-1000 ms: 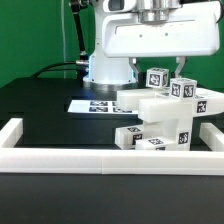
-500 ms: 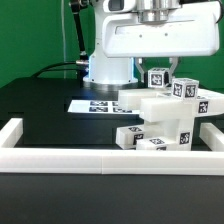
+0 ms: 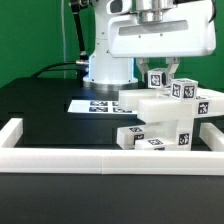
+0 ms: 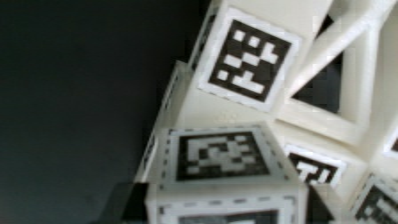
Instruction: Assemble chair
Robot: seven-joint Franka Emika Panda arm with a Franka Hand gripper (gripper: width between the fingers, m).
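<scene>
The partly joined white chair (image 3: 160, 108) stands at the exterior view's right, just inside the border frame. It has a flat slab, blocky legs and small tagged cubes. My gripper (image 3: 165, 68) hangs straight above it and is shut on one small tagged cube (image 3: 158, 79). A second small tagged cube sits beside it. In the wrist view the held tagged cube (image 4: 222, 155) fills the space at the jaws, and another tagged chair piece (image 4: 249, 55) lies beyond it. The fingertips themselves are mostly hidden.
A long low white border frame (image 3: 100, 157) runs along the front and up both sides of the black table. The marker board (image 3: 92, 104) lies flat behind the chair. The arm's white base (image 3: 108, 66) stands at the back, with a green wall behind it.
The jaws have closed onto the small cube. The hand has turned a little. The chair parts have turned slightly.
</scene>
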